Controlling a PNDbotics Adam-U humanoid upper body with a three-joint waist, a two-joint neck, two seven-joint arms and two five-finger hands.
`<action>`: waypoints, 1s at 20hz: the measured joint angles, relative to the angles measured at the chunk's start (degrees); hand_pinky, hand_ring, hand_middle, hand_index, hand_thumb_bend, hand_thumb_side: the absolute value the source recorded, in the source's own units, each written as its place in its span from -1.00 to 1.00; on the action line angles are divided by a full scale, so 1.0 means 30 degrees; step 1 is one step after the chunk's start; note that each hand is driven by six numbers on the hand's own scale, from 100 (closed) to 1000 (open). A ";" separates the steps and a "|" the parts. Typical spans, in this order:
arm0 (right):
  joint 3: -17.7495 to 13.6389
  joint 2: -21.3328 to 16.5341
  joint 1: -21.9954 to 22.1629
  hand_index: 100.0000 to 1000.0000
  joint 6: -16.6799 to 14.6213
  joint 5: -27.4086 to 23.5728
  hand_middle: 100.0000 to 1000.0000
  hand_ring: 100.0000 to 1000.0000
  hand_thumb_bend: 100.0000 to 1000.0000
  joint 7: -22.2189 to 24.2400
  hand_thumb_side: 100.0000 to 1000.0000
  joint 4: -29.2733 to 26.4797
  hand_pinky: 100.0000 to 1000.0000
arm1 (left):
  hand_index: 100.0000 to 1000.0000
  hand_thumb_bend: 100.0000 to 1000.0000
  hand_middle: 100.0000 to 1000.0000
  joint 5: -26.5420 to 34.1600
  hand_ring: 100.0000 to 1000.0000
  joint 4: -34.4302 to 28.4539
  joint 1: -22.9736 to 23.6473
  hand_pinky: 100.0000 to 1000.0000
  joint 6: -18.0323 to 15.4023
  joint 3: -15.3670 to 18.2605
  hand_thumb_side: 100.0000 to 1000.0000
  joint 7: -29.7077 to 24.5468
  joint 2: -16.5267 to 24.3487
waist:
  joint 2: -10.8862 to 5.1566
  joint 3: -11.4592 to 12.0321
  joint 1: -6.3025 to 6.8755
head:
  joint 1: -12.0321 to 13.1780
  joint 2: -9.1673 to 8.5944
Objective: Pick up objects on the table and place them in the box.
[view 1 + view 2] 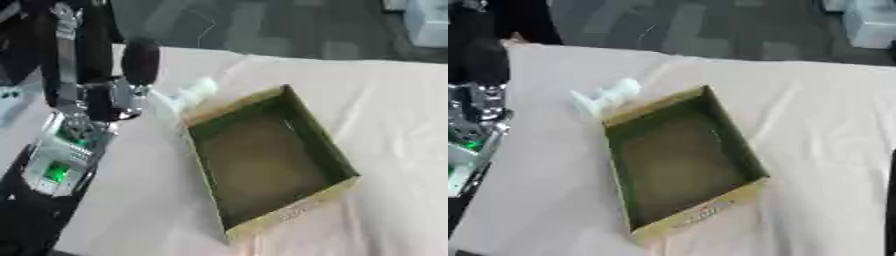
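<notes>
Showing no progress: box empty, one white object left on bench beside its far corner. Left hand open and empty; right hand out of view.

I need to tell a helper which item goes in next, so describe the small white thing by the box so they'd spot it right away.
Start at the open cardboard box in the middle of the cloth-covered table. Go to its far-left corner; just outside it lies the white object, pale and knobbly. It is the only loose item near the box, which looks empty.
</notes>
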 measured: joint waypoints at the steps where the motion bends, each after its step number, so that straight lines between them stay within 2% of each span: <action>1: 0.0000 0.0000 0.0000 -0.17 -0.0002 0.0000 -0.38 -0.38 -1.00 0.0002 1.00 0.0000 -0.21 | 0.59 -0.54 0.57 0.0000 0.22 0.0000 0.0000 0.22 0.0001 0.0000 0.43 -0.0002 0.0000 | 0.0000 0.0000 0.0000 | 0.0000 0.0000; 10: 0.0000 0.0000 0.0000 -0.17 -0.0016 0.0000 -0.38 -0.38 -1.00 0.0016 1.00 0.0000 -0.21 | 0.59 -0.54 0.57 0.0000 0.22 0.0000 0.0000 0.23 0.0081 0.0000 0.44 -0.0088 0.0000 | -0.0002 -0.0005 0.0000 | 0.0000 0.0000; 13: -0.0010 0.0000 0.0000 -0.17 -0.0010 0.0000 -0.38 -0.38 -1.00 0.0012 1.00 0.0000 -0.21 | 0.64 -0.60 0.60 -0.0008 0.24 0.0000 0.0011 0.24 0.0244 0.0000 0.50 -0.0241 0.0001 | -0.0005 -0.0340 0.0000 | -0.0004 0.0000; 17: -0.0111 0.0000 0.0005 -0.17 0.0134 0.0045 -0.38 -0.38 -1.00 -0.0070 1.00 -0.0012 -0.21 | 0.65 -0.69 0.62 -0.0036 0.22 0.0000 -0.0030 0.24 0.1423 0.0217 0.50 -0.1011 0.0480 | -0.0052 -0.0614 0.0017 | -0.0274 0.0001; 19: -0.0102 0.0001 0.0009 -0.17 0.0241 0.0075 -0.38 -0.38 -1.00 -0.0074 1.00 -0.0086 -0.21 | 0.65 -0.68 0.62 -0.0009 0.22 0.0000 -0.0299 0.24 0.2401 0.0470 0.50 -0.1811 0.1292 | -0.0152 -0.0726 0.0141 | -0.0316 0.0001; 20: -0.0101 0.0001 0.0016 -0.17 0.0268 0.0075 -0.38 -0.38 -1.00 -0.0088 1.00 -0.0124 -0.21 | 0.64 -0.77 0.62 0.0064 0.20 0.0000 -0.0511 0.24 0.2922 0.0663 0.51 -0.2314 0.1790 | -0.0210 -0.0774 0.0216 | -0.0317 0.0002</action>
